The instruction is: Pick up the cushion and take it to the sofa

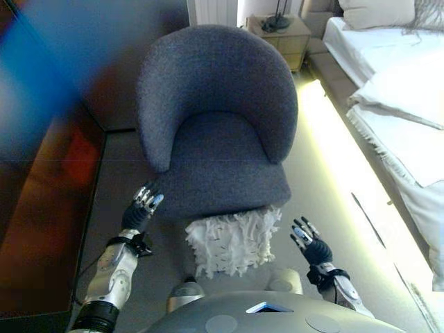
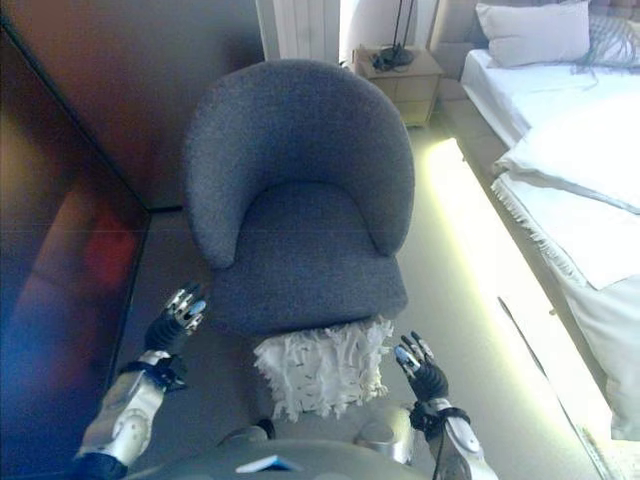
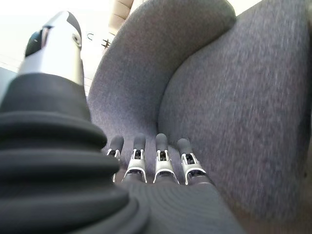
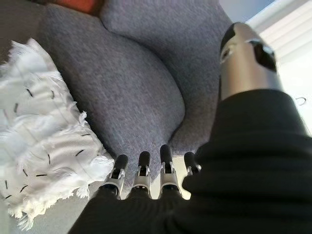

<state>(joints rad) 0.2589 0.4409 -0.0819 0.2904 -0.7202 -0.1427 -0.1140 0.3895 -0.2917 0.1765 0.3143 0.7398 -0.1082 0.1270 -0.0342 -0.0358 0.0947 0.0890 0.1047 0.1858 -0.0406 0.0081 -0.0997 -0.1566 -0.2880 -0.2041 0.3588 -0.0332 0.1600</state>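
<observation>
A white fringed cushion (image 1: 232, 241) lies on the floor against the front of a grey upholstered armchair (image 1: 215, 132). It also shows in the right wrist view (image 4: 41, 151). My left hand (image 1: 142, 206) is open at the chair's front left corner, left of the cushion and apart from it. My right hand (image 1: 310, 243) is open to the right of the cushion, a little apart from it. Both hands hold nothing. In the left wrist view the fingers (image 3: 163, 161) point at the chair's seat.
A dark wooden cabinet (image 1: 41, 208) runs along the left. A bed with white bedding (image 1: 395, 90) stands at the right, with a lit strip along its base. A small bedside table (image 1: 281, 35) stands behind the chair.
</observation>
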